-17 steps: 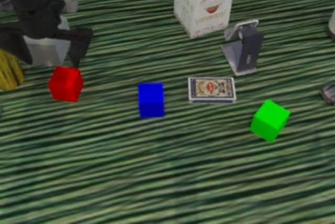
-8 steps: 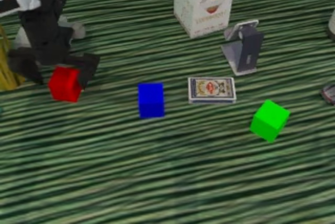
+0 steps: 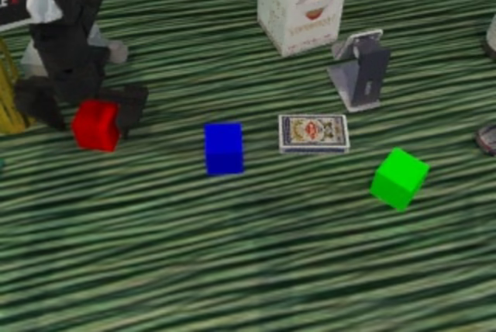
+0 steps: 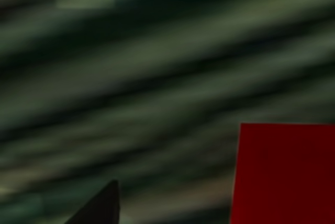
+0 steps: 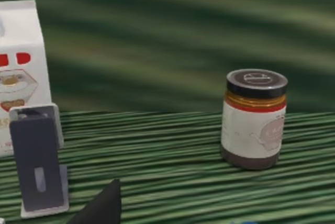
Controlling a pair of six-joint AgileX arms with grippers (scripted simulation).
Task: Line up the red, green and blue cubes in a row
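— Cubes, left to right? Red cube (image 3: 96,124) far left, blue cube (image 3: 223,147) mid-tabletop, green cube (image 3: 399,178) tilted, right of the card deck (image 3: 313,133).

— Left gripper (image 3: 82,108)? Spread wide, straddling red, not clamped. Lower than half a second back. Right gripper: out of sight.

— Surface? Green-striped tabletop (image 3: 248,270).

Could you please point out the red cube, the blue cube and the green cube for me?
red cube (image 3: 96,125), top view, its front face.
blue cube (image 3: 223,147), top view, its front face.
green cube (image 3: 399,178), top view, its middle.
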